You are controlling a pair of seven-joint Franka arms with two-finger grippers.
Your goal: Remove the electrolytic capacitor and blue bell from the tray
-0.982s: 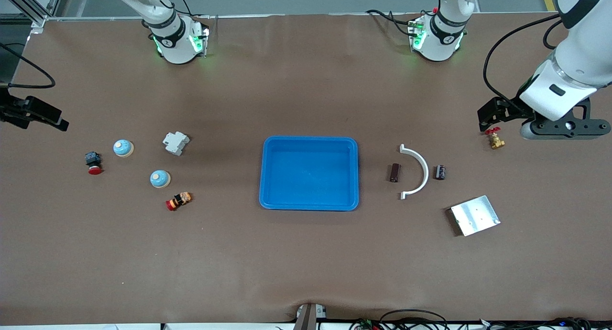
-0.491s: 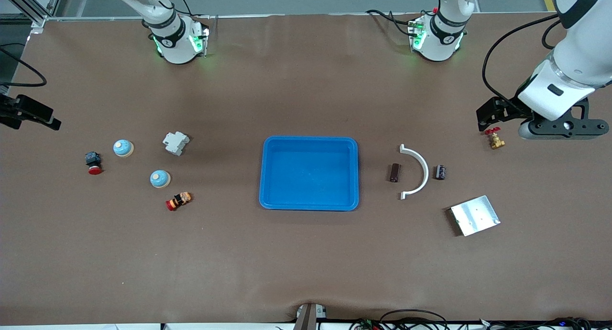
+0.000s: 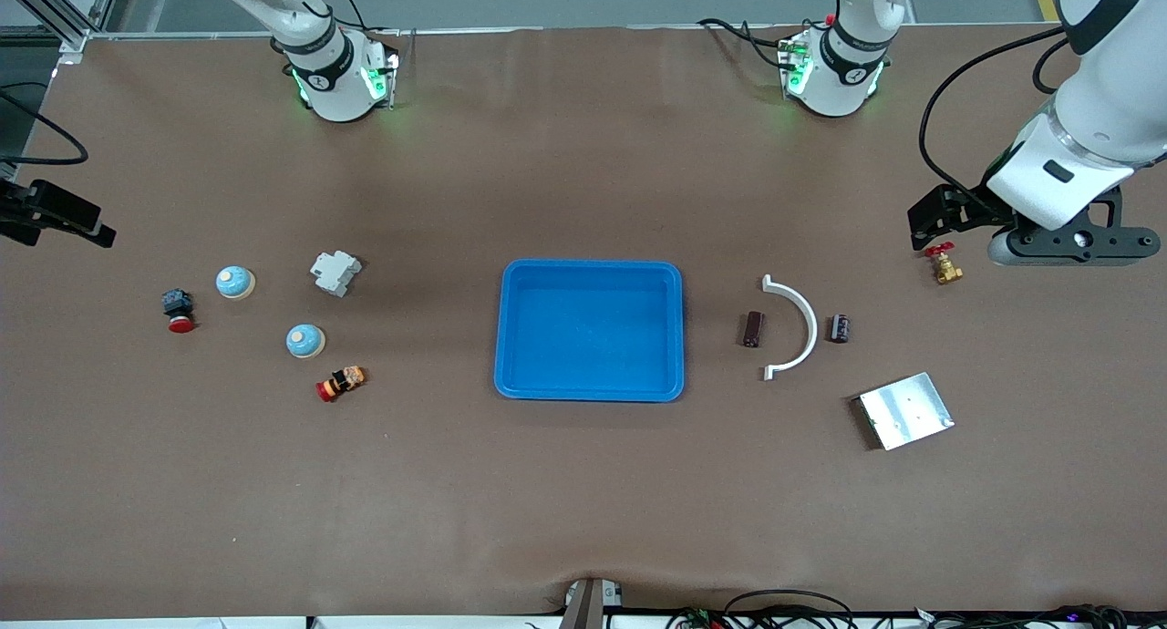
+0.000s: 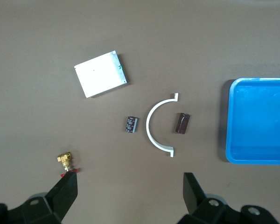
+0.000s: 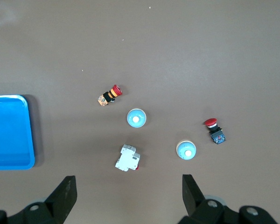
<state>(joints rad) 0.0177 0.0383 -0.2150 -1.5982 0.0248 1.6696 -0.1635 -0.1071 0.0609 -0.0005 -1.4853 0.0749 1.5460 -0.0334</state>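
Observation:
Two blue dome bells (image 3: pixel 235 282) (image 3: pixel 304 340) stand toward the right arm's end of the table; they also show in the right wrist view (image 5: pixel 186 150) (image 5: pixel 136 118). A brown capacitor (image 3: pixel 752 328) (image 4: pixel 182 123) and a black capacitor (image 3: pixel 838 328) (image 4: pixel 131 124) lie on either side of a white arc (image 3: pixel 795 324). A blue tray (image 3: pixel 590 387) sits at mid-table, empty. My left gripper (image 3: pixel 923 232) (image 4: pixel 129 179) is open and empty, up over the table by a brass valve (image 3: pixel 944 266). My right gripper (image 3: pixel 91 228) (image 5: pixel 128 182) is open and empty, up over the table's end.
A metal plate (image 3: pixel 905 410) lies nearer the camera than the capacitors. A white breaker (image 3: pixel 335 272) and two red stop buttons (image 3: pixel 179 310) (image 3: pixel 340 383) lie around the bells.
My right gripper has drawn back slightly toward the table's end. My left gripper has not moved. Nothing on the table has moved.

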